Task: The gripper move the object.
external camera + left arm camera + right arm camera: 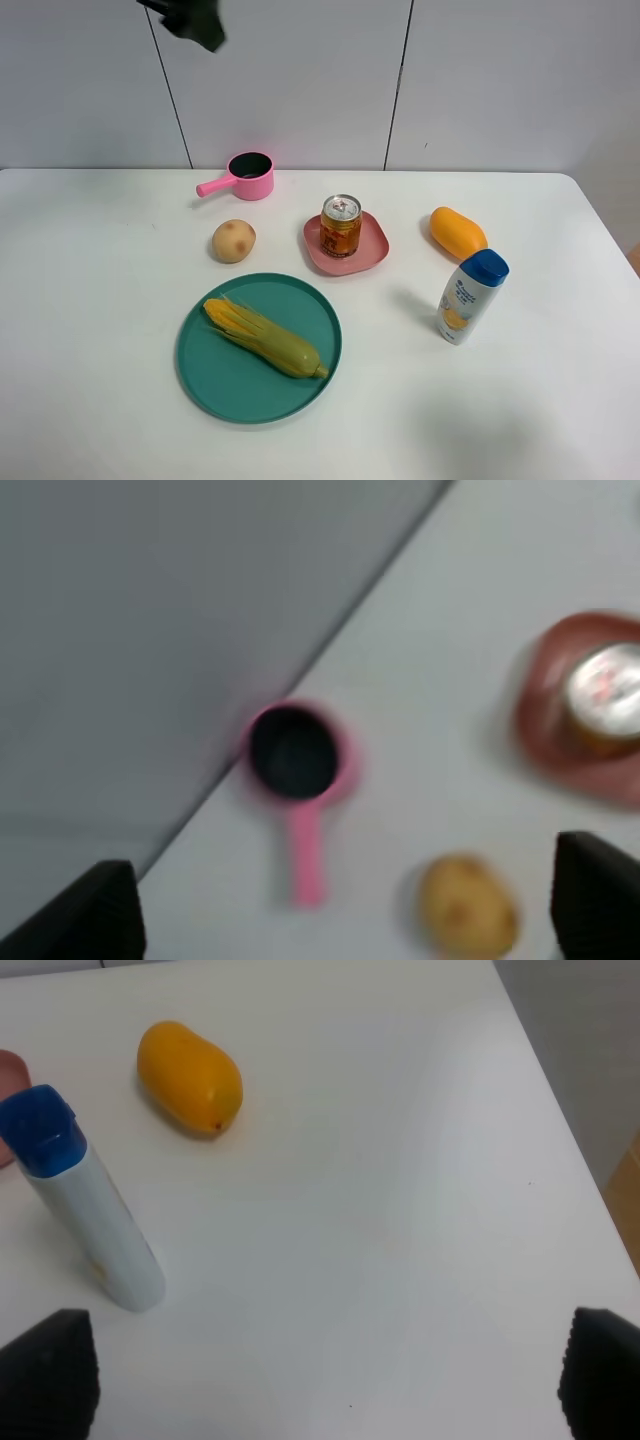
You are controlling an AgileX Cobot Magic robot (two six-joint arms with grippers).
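Black left gripper (185, 20) hovers high, fingers (100, 915) spread.

Bright, even light falls from overhead on the white bench (100, 400), so the exterior high view is sharp, with only soft, short shadows such as the faint one beside the blue-capped bottle (470, 297) toward the bench's right edge and no harsh glare. The left wrist view is smeared throughout: the pink pot (296, 770), the potato (467, 905) and the can (604, 695) all lose their outlines. The right wrist view stays crisp on the mango (190, 1078), with a mild sheen on the bench.
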